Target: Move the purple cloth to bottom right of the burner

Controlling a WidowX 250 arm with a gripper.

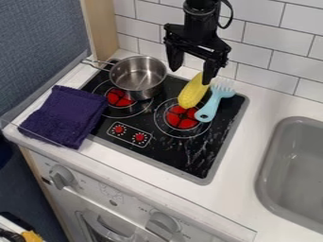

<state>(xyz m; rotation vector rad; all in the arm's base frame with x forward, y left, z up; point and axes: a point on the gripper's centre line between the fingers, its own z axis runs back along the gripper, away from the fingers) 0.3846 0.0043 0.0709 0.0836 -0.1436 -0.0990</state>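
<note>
My gripper (193,75) hangs at the top centre over the back of the stove, open, its two fingers well apart. The purple cloth (66,116) lies folded at the left, on the white counter and partly over the left edge of the black burner plate (188,163). The gripper is up and to the right of the cloth, not touching it.
A metal pot (138,78) stands on the back left of the stove. A yellow corn toy (191,93) and a light blue brush (213,105) lie at its back right. The grey sink (268,142) is at the right, a tiled wall behind.
</note>
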